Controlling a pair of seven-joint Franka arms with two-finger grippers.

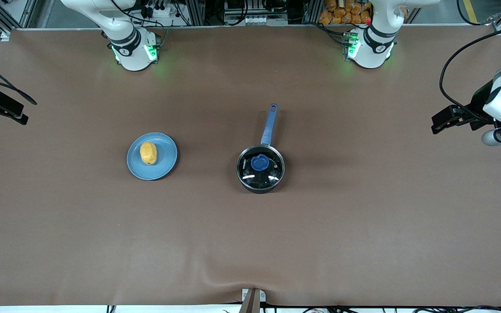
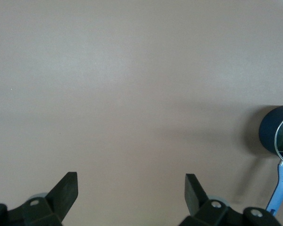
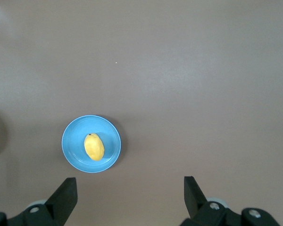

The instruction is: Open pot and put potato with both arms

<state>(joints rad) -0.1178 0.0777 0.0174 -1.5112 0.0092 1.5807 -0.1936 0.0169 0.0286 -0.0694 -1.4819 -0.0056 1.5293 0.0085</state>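
The black pot stands mid-table with its blue handle pointing toward the robot bases. Its glass lid with a blue knob is on it. The yellow potato lies on a blue plate toward the right arm's end. My left gripper is open and empty, high up at the left arm's end; its wrist view shows the pot at the edge. My right gripper is open and empty, high up at the right arm's end; its wrist view shows the potato on the plate.
The brown table cover is bare around the pot and the plate. The two arm bases stand along the table edge farthest from the front camera. A small metal bracket sits at the nearest table edge.
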